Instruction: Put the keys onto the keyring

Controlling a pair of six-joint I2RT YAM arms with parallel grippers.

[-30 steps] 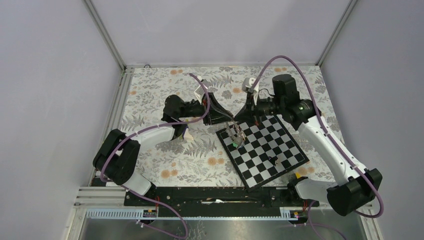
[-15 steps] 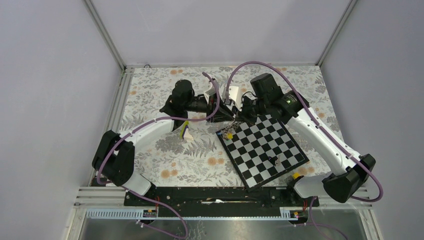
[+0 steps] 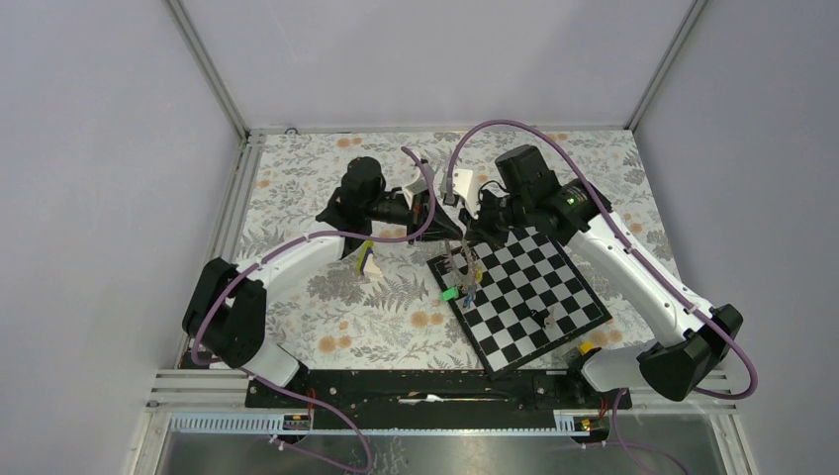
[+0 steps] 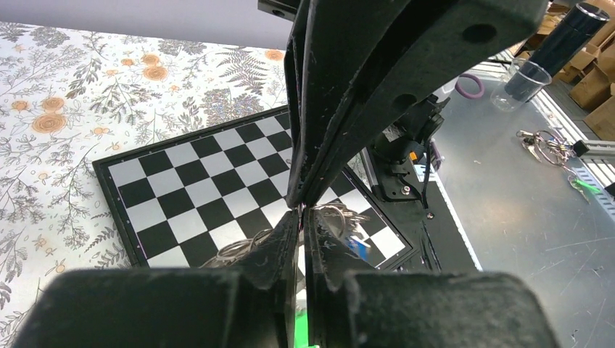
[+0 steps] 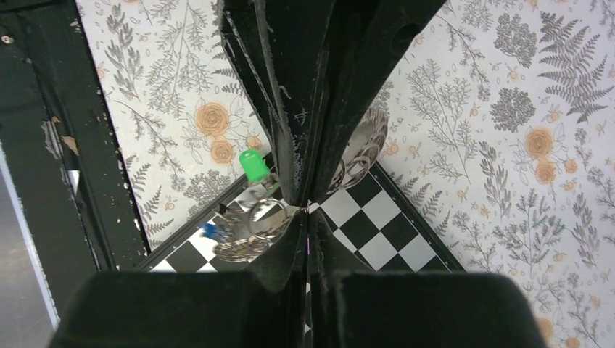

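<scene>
My left tool [image 4: 301,210] and my right tool [image 5: 308,206] meet tip to tip, each pinched almost fully closed on the rim of the large grey ridged metal keyring [image 5: 362,156], which hangs just below them. I judge it stiff, light and slick, so the flat rim is the place to hold. Under it a green-headed key [image 5: 253,165] and a blue-headed key [image 5: 210,230] dangle and will likely swing. Farther below lies the black-and-white chessboard [image 3: 534,287] on the floral worktop [image 3: 376,317].
</scene>
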